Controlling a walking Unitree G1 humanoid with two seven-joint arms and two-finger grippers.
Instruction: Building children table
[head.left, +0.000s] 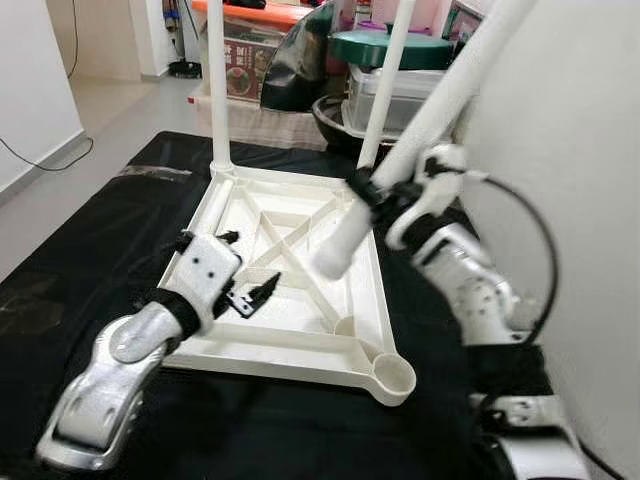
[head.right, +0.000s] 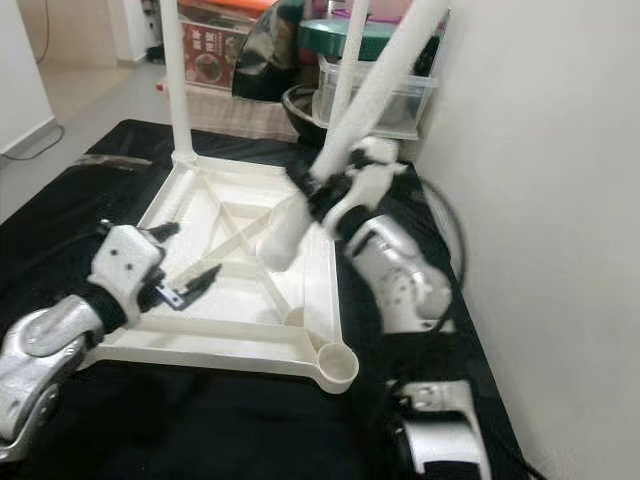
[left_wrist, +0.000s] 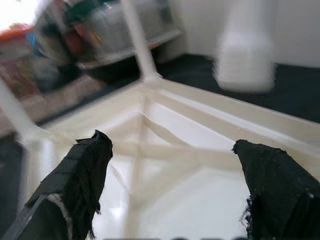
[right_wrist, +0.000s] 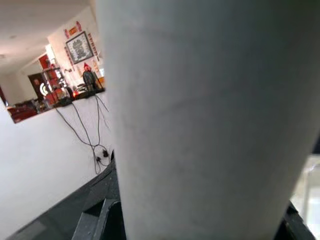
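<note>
- The long white plastic table leg (head.left: 420, 130) clamped in the right gripper (head.left: 385, 195) runs out past the picture's top edge, so its upper end is cut off.
- Close against that gripper's camera, the leg hides nearly all of both fingers.
- Beyond the left gripper (left_wrist: 172, 165), the leg's lower end and the stacked clutter (left_wrist: 65, 45) are blurred.
- The upturned white plastic tabletop (head.left: 300, 330) is part hidden by the left gripper.

Upturned white tabletop (head.left: 300, 300) on black sheet (head.left: 90, 230)
</note>
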